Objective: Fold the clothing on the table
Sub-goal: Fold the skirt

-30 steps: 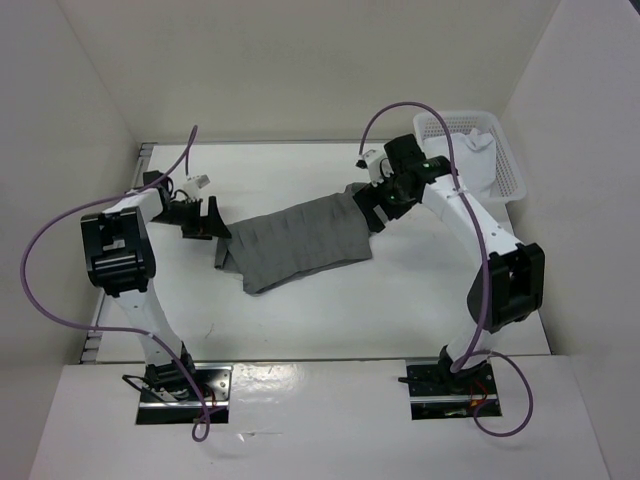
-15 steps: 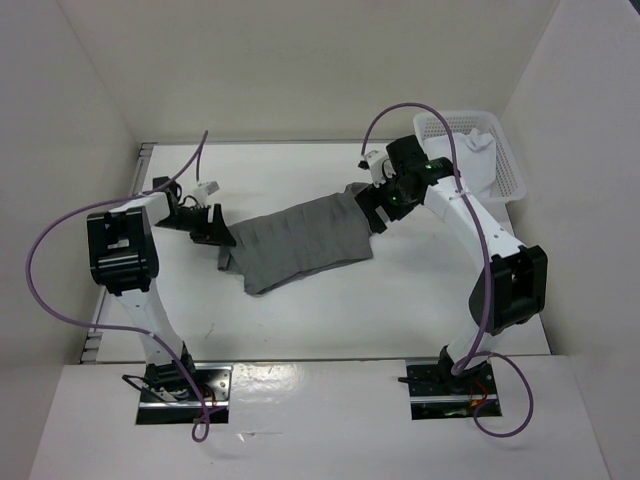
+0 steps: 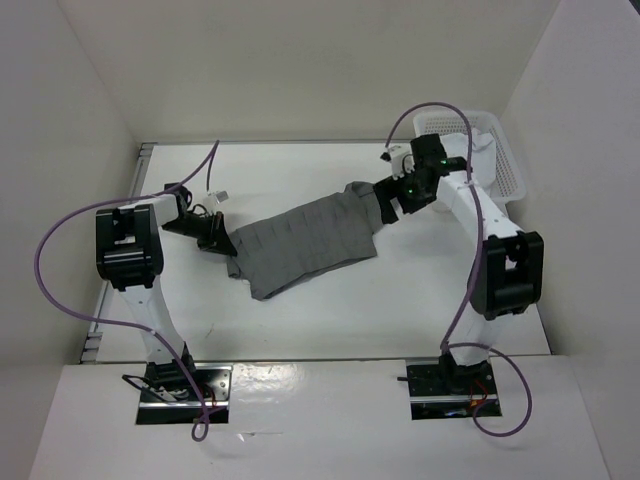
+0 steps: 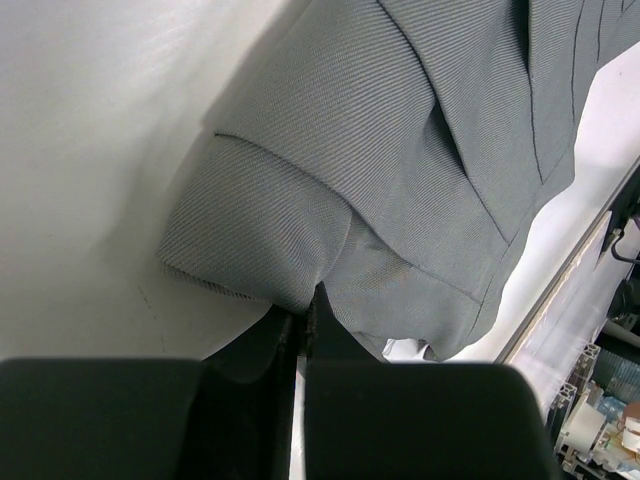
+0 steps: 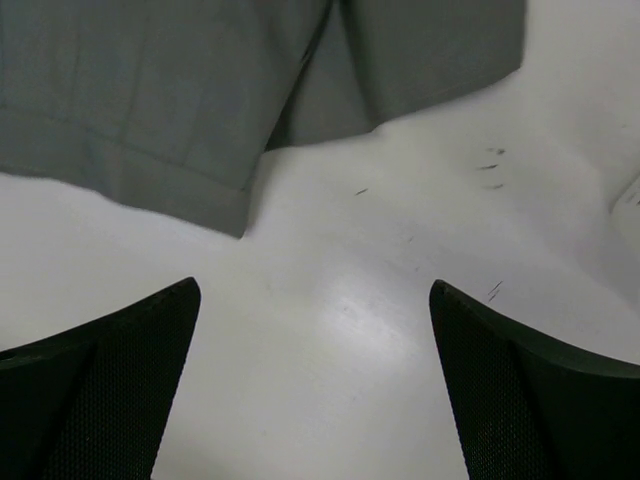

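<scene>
Left claw (image 4: 303, 318) pinched tight on a folded edge of the skirt (image 3: 305, 240), low on the bench (image 3: 330, 310). Right claw (image 5: 312, 290) wide apart, holding nothing, just beside the skirt's far end.

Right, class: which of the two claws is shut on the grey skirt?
The left claw: its jaws are pinched shut on the skirt at its folded edge. The right claw hangs wide open over bare table.

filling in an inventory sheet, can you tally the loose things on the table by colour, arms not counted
grey: 1, the skirt
white: 2, the basket and the cloth inside it
total: 3
</scene>
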